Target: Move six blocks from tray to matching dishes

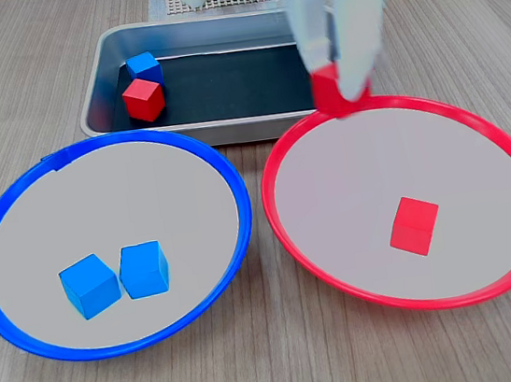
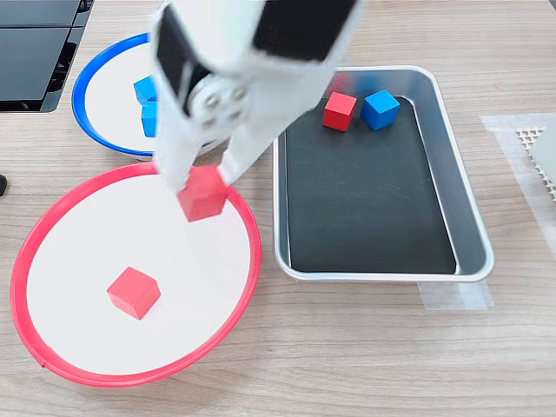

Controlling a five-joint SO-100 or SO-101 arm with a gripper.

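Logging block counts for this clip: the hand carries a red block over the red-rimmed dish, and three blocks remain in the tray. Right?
Not quite. Only two blocks remain in the tray: a red block and a blue block, as the second exterior view shows. The rest holds: the hand carries a red block over the red-rimmed dish.

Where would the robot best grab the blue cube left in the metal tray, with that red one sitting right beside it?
Probably from above, gripper closing on the blue cube's two faces that do not face the red cube. In the second exterior view the two sit side by side, apparently with only a narrow gap, while the tray's black floor shows on the blue cube's other sides.
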